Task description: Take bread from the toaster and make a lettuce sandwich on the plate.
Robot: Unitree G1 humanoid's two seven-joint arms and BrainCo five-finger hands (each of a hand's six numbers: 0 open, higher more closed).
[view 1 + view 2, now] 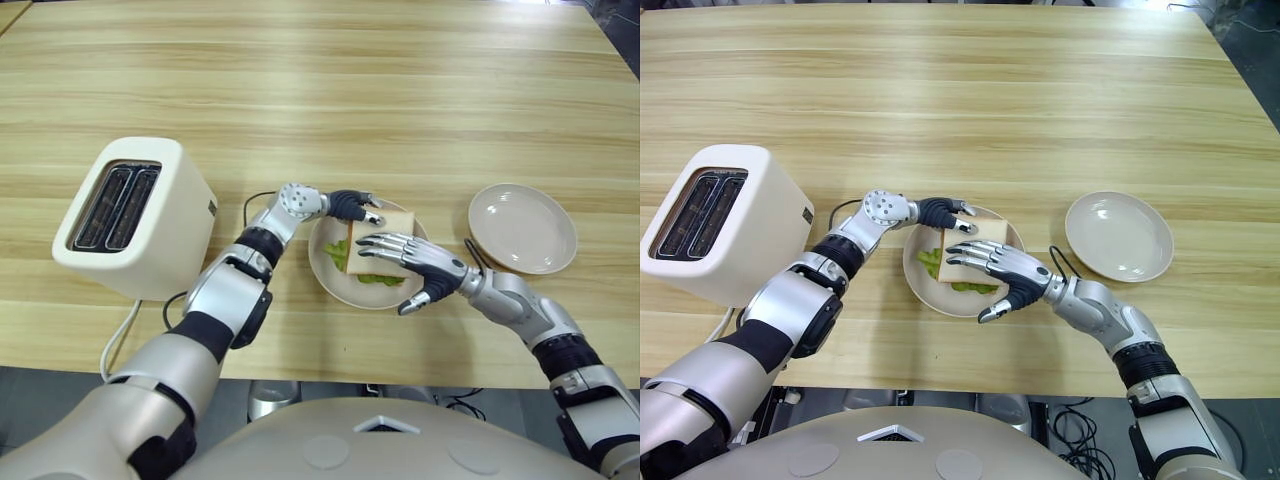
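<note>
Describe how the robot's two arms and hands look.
The left arm and right arm have silver-grey shells with black sections at the joints. The left hand is mostly black behind a round, dotted silver wrist. The right hand is silver with segmented fingers. A thin black cable loops by each wrist.

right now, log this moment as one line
stage: sandwich stacked | plate: bread over lettuce | left hand: at bread's far-left corner | right hand: fingers spread over bread | toaster: slots look empty

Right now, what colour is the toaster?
The toaster is cream; the left eye view shows it best.
</note>
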